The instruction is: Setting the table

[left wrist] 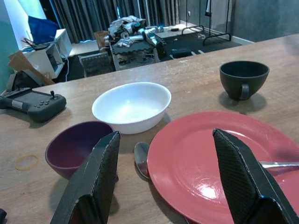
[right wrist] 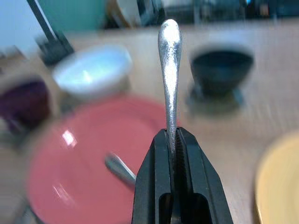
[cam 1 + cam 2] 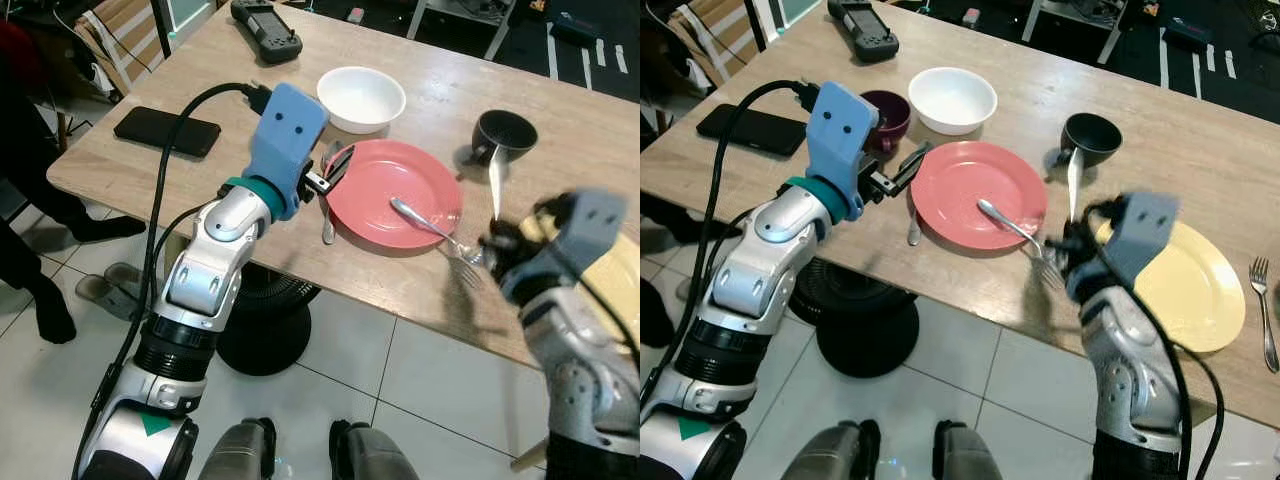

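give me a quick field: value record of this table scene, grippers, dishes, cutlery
left gripper: open, at the red plate's near-left edge
right gripper: shut on a piece of silver cutlery, handle pointing up
red plate: a fork lies on it, its tines past the near rim
spoon: on the table, left of the red plate
yellow plate: right of the red plate
white bowl: behind the red plate
purple bowl: left of the white bowl
black cup: upright
second fork: right of the yellow plate
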You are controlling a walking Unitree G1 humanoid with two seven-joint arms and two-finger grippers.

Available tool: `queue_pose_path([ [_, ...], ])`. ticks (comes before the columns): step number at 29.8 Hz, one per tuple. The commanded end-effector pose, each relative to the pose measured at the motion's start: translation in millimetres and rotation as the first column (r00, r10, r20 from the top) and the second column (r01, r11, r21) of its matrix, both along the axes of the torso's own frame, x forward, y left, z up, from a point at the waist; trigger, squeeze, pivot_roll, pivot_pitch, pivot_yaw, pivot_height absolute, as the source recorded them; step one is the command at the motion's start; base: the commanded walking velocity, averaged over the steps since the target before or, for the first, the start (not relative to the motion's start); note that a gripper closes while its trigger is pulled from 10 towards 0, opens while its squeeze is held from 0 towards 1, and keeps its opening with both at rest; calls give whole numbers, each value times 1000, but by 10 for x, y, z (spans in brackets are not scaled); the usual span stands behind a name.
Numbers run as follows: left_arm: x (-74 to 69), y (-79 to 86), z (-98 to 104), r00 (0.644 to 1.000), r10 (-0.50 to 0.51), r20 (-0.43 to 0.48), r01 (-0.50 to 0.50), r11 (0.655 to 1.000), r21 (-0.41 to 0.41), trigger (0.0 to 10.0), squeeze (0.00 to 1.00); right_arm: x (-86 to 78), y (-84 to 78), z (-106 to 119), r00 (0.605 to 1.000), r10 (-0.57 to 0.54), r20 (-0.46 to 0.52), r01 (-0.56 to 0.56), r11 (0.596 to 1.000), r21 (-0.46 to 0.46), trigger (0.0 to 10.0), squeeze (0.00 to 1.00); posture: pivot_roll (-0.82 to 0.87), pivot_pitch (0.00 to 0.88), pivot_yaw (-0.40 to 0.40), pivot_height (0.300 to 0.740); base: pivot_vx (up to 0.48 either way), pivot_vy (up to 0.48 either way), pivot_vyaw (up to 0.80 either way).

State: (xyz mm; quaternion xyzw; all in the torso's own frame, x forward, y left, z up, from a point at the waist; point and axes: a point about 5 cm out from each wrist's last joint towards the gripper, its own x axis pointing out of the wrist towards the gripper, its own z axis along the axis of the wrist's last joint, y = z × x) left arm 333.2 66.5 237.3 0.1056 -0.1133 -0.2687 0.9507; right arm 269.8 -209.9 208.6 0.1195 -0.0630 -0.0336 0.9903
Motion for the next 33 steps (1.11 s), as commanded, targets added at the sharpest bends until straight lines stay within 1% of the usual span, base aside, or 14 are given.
queue_pose_path([
  [1,0,-37,-44,1000,-12,-15,12,1000,2,10000,0,-68,-105,113,995,-74,66,74,997,-3,10000,0,-11,65,-14,740,0,0,0],
  [3,2,-33,-61,1000,-9,-24,9,1000,-2,10000,0,-111,-163,180,986,-126,106,131,991,-42,10000,0,-14,60,-11,740,0,0,0],
  [6,3,-30,-71,1000,-7,-30,7,1000,-5,10000,0,-127,-182,191,983,-140,116,148,987,-61,10000,0,-14,60,-11,740,0,0,0],
  [8,7,-9,-112,998,2,-56,-2,1000,-12,10000,0,-174,-243,175,975,-187,120,200,974,-107,10000,0,-18,55,-7,740,0,0,0],
  [9,14,15,-146,997,11,-78,-13,1000,-16,10000,0,-208,-305,134,967,-229,112,244,956,-160,10000,0,-23,51,-1,740,0,0,0],
  [10,14,15,-146,997,11,-78,-13,1000,-16,10000,0,-208,-305,134,967,-229,112,244,956,-160,10000,0,-23,51,-1,740,0,0,0],
  [11,22,45,-178,995,20,-94,-22,1000,-17,10000,0,-254,-402,77,951,-291,102,305,933,-190,10000,0,-29,47,1,740,0,0,0],
  [13,22,45,-178,995,20,-94,-22,1000,-17,10000,0,-254,-402,77,951,-291,102,305,933,-190,10000,0,-29,47,1,740,0,0,0],
  [14,32,79,-207,994,31,-102,-32,999,-7,10000,0,-300,-501,6,934,-345,92,357,906,-227,10000,0,-30,44,4,740,0,0,0],
  [15,32,79,-207,994,31,-102,-32,999,-7,10000,0,-300,-501,6,934,-345,92,357,906,-227,10000,0,-30,44,4,740,0,0,0],
  [16,44,118,-232,994,41,-104,-40,999,9,10000,0,-347,-580,-70,922,-378,78,385,889,-246,10000,0,-32,41,12,740,0,0,0],
  [21,57,185,-246,994,51,-96,-48,998,36,10000,0,-400,-627,-169,931,-362,44,361,897,-256,10000,0,-37,39,24,740,0,0,0],
  [24,68,241,-239,994,76,-84,-73,996,45,10000,0,-398,-590,-199,952,-305,21,302,926,-227,10000,0,-38,38,26,740,0,0,0],
  [33,85,223,-223,992,109,-66,-106,993,42,10000,0,-356,-585,-236,949,-313,29,312,927,-205,10000,0,-27,44,18,740,0,0,0],
])
